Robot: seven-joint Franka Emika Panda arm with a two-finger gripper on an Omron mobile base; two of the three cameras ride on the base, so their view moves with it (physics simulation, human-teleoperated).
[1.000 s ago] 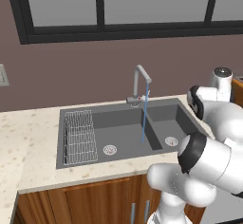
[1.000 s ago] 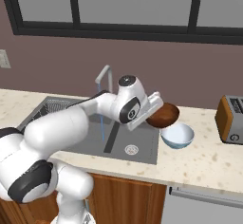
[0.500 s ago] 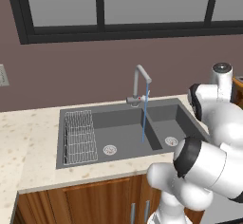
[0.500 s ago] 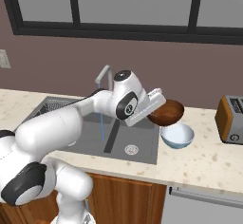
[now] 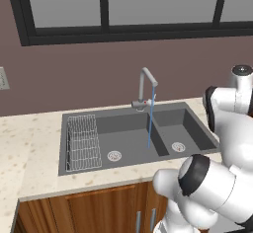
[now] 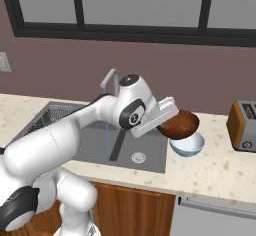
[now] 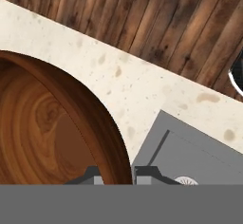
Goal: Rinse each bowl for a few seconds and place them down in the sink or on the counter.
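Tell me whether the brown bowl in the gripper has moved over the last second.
Yes. In the right base view the brown wooden bowl has shifted slightly to the right, over the pale blue bowl on the counter, and tilted more on edge; it is clamped in the gripper.

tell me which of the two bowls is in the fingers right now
The brown wooden bowl, gripped by its rim and lifted above the counter beside the sink. The pale blue bowl sits on the counter beneath it, untouched.

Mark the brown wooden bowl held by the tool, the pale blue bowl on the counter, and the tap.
brown wooden bowl [image 6: 180,124], right base view, on its outer side wall.
pale blue bowl [image 6: 189,147], right base view, on its outer wall below the rim.
tap [image 5: 144,81], left base view, on its upright pipe.
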